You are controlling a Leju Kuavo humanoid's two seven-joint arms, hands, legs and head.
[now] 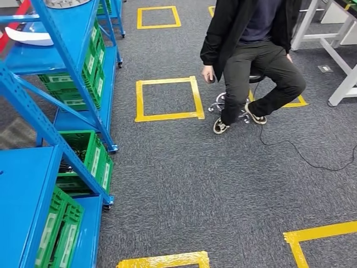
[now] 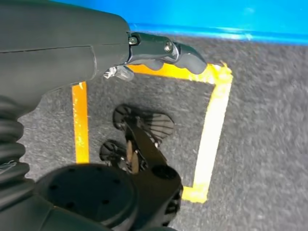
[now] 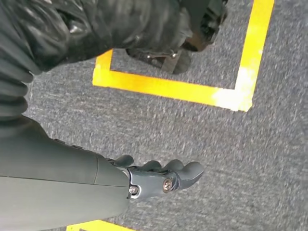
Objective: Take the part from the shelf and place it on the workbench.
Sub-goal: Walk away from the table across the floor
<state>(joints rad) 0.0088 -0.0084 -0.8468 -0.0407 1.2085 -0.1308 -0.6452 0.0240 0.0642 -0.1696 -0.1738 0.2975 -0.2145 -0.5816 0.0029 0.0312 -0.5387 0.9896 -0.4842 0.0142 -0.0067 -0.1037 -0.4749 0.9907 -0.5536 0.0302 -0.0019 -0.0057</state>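
Left robot hand point(image 2: 163, 53) and right robot hand point(image 3: 163, 175) hanging empty over grey carpet point(image 1: 202, 178), fingers extended. Beyond, blue shelf point(image 1: 63, 50) with green crates point(image 1: 90, 153); part unidentifiable there, so weight and grasp point cannot be judged. Seated person point(image 1: 252, 56) nearby.

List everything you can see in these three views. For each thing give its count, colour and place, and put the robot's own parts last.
shelf: one run of racks, blue, left side of the head view.
crates: several, green, on the shelf levels.
floor markings: several taped squares, yellow, on the grey carpet.
person: one, dark clothes, seated on a stool ahead.
cable: one, black, on the carpet by the person.
table frame: white, far right.
left hand: dark grey, hanging over the carpet, holding nothing.
right hand: dark grey, hanging over the carpet, holding nothing.
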